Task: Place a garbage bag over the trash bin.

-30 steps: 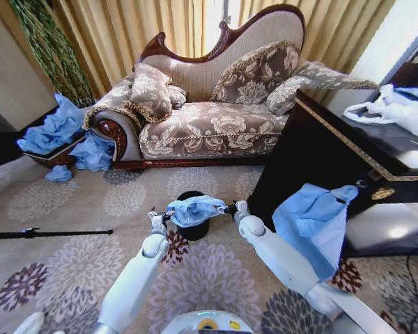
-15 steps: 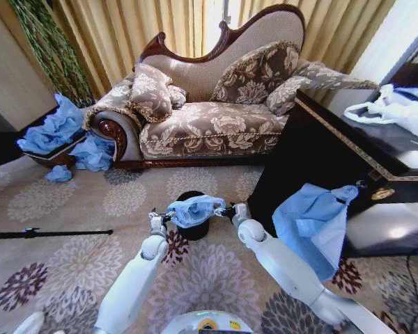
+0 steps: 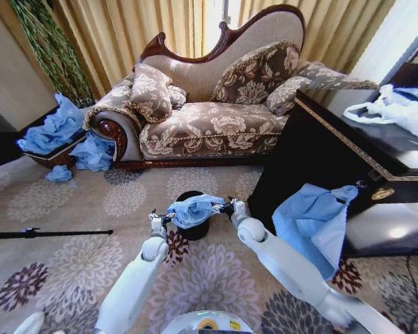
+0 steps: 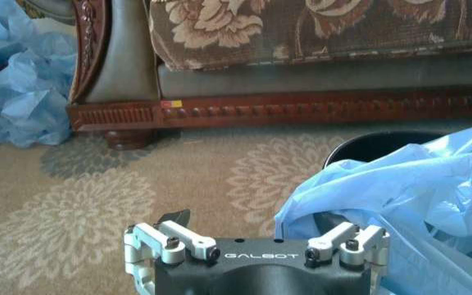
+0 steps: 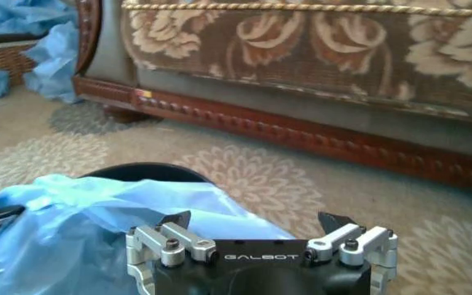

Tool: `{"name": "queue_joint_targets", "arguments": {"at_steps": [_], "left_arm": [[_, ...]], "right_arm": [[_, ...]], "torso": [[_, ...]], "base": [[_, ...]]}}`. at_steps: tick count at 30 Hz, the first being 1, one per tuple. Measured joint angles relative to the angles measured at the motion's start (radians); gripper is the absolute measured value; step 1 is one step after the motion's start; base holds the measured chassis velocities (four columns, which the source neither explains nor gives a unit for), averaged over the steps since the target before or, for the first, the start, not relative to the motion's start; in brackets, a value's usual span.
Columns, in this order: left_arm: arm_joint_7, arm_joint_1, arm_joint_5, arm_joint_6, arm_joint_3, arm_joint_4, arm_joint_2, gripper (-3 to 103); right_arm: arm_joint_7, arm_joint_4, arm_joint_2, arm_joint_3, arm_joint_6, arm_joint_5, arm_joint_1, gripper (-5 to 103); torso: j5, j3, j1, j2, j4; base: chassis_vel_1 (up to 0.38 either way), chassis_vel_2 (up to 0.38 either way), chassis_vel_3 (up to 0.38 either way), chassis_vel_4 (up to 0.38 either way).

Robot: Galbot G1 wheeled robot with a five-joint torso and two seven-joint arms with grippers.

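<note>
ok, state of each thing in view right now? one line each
garbage bag: bunched, lying across the bin's mouth between both grippers, not yet over the rim
trash bin: upright on the carpet, rim unlined
left gripper: at the bag's left edge
right gripper: open, at the bag's right edge
</note>
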Motion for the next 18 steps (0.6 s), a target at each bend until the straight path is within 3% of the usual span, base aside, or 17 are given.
{"name": "queue_joint_targets", "arguments": {"at_steps": [18], "left_arm": [[0.000, 0.000, -0.001, 0.001, -0.007, -0.010, -0.011, 100]], "right_arm": [[0.009, -0.118, 0.062, -0.095, -0.020, -0.064, 0.075, 100]], "torso": [[0.0000, 0.000, 0.000, 0.000, 0.0000]], "base": [[0.000, 0.000, 0.000, 0.000]]}}
